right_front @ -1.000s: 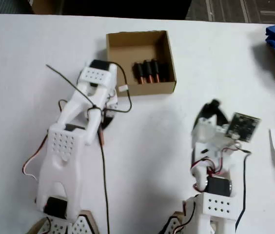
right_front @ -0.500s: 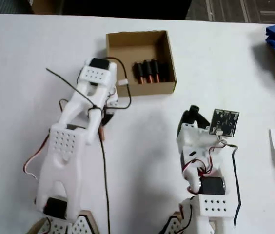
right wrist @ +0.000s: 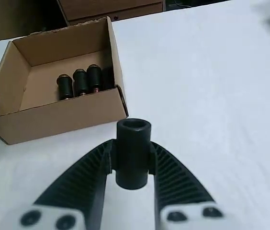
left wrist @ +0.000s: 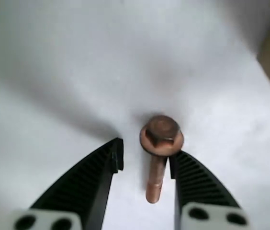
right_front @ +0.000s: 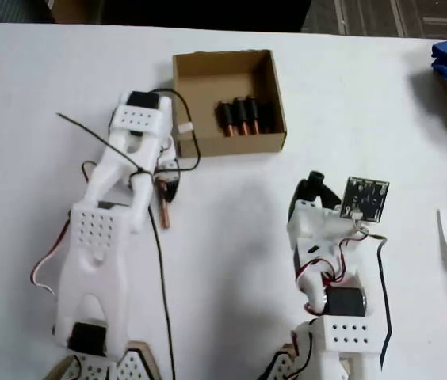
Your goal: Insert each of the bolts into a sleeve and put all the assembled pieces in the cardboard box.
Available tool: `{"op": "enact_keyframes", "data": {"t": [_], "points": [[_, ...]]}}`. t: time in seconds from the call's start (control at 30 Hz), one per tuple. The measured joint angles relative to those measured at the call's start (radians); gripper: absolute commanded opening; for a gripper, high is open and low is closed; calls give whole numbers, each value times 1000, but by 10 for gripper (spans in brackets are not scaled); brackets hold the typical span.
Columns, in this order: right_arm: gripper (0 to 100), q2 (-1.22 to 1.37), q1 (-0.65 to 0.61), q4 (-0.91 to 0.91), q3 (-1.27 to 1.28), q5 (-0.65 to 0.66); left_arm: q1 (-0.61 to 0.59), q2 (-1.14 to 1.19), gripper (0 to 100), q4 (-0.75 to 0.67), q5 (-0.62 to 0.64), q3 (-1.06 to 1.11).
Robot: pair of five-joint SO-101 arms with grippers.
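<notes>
While the bolt (left wrist: 160, 153) lies on the table (left wrist: 53, 72) near the cardboard box (right wrist: 58, 120), it is straddled by the parted left gripper (left wrist: 145, 155). Judged rigid, smooth and light, it is best taken across the shank. The sleeve (right wrist: 133, 158) is clamped upright in the right gripper (right wrist: 131, 148).

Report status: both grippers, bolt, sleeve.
Left gripper open, fingers astride copper hex-head bolt on white table. Right gripper shut on upright black cylindrical sleeve. Three assembled pieces in brown cardboard box. No obstruction seen.
</notes>
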Motion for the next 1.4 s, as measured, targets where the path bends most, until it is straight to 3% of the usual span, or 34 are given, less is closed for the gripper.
{"op": "enact_keyframes", "data": {"t": [0.17, 0.67, 0.77, 1.03, 1.4], "points": [[20, 0, 0, 0, 0, 0, 11, 9, 85, 0, 2, -21], [20, 0, 0, 0, 0, 0, 21, 12, 82, -15, 3, -32], [20, 0, 0, 0, 0, 0, 21, 12, 16, -17, 3, -32], [20, 0, -8, 0, 0, 0, 23, 0, 25, -3, 2, -48], [20, 0, -86, -40, 12, 0, 58, -308, 25, -8, -5, -49]]}}
